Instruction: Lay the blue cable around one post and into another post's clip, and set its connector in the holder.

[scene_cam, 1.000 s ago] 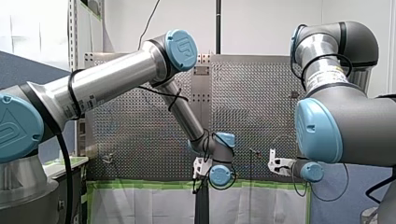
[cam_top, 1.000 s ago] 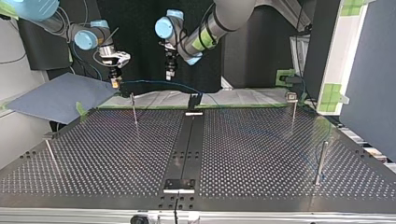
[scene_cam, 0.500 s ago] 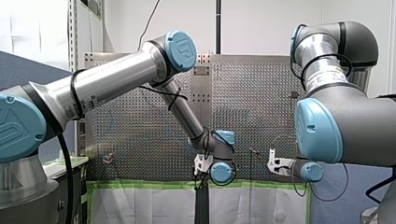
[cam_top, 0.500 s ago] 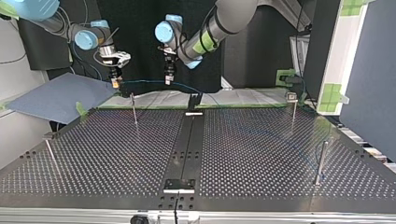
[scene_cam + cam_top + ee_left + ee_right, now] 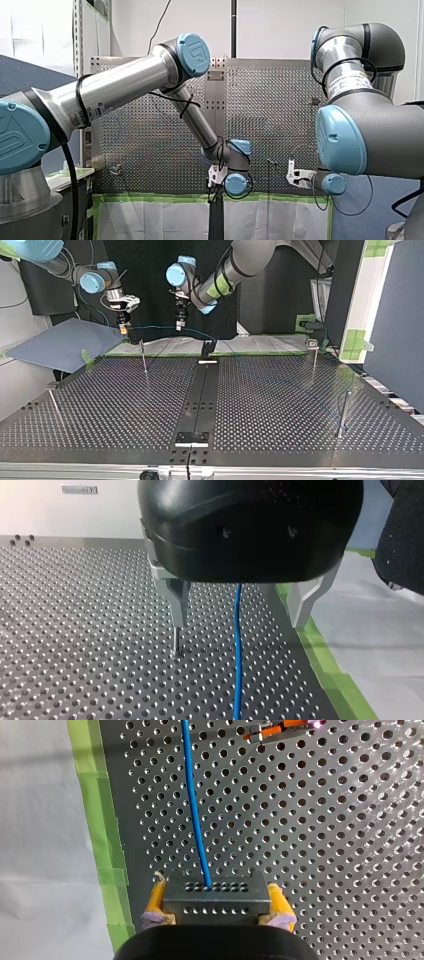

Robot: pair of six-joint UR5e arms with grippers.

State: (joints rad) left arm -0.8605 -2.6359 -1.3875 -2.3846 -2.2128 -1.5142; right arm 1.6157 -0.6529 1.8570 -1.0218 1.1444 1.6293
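The blue cable (image 5: 160, 328) hangs in a shallow arc over the table's far edge in the top view. At its end is a grey connector block (image 5: 215, 895), and my right gripper (image 5: 216, 916) is shut on that block with its yellow pads (image 5: 157, 895). That gripper (image 5: 123, 330) hovers beside a thin post (image 5: 143, 357). My left gripper (image 5: 178, 328) stands open just above the cable. In the left wrist view the cable (image 5: 237, 655) runs under the gripper (image 5: 240, 620), between its two metal fingers (image 5: 178, 605) and untouched by them. A black holder (image 5: 208, 348) stands on the centre strip.
More posts stand at the top view's right (image 5: 314, 357), near right (image 5: 344, 412) and near left (image 5: 55, 407). A second bracket (image 5: 191, 437) sits at the near end of the centre strip. An orange-tipped clip (image 5: 280, 732) lies ahead of my right gripper. Green tape (image 5: 325, 670) lines the plate's edge.
My left gripper has risen a little and shifted slightly towards the top view's left, closer to the cable. My right gripper and the connector have stayed put.
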